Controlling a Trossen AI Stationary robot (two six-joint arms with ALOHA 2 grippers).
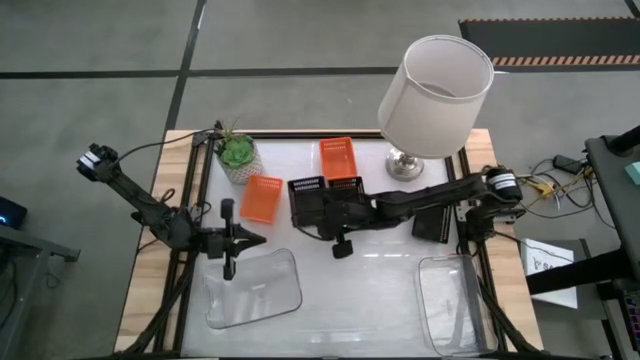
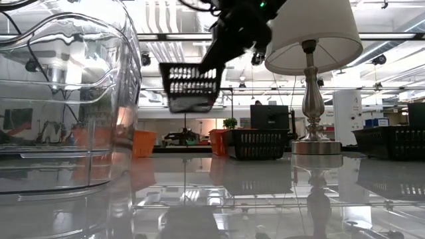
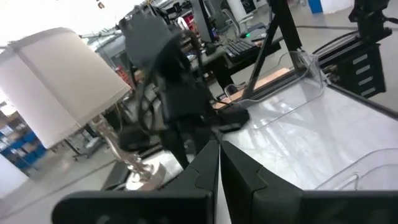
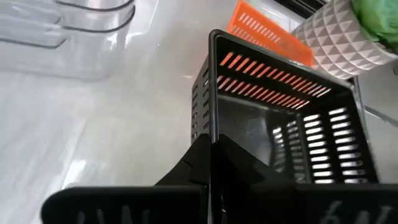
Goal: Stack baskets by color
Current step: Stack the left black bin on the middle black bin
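The right gripper (image 1: 322,212) reaches across the middle of the table and is clamped on the near wall of a black basket (image 1: 306,201), its two fingers pinched together over the rim in the right wrist view. In the low view that black basket (image 2: 190,87) hangs tilted in the air under the arm, clear of the tabletop. Just beyond the gripper, on the far side of the held basket, lies an orange basket (image 1: 262,198), and beside it stands the green potted plant (image 1: 238,155). A second black basket (image 1: 346,190) sits right next to the gripper's wrist, standing on the table, well clear of the held one. Behind that one sits another orange basket (image 1: 338,158), close to the foot of the white lamp (image 1: 435,95). A third black basket (image 1: 438,220) lies back along the right arm, near its base.

The left gripper (image 1: 256,239) waits with its fingers closed on nothing, hovering just beside the far edge of a clear tray (image 1: 252,288). A second clear tray (image 1: 455,303) lies well apart from it, in front of the right arm's base.
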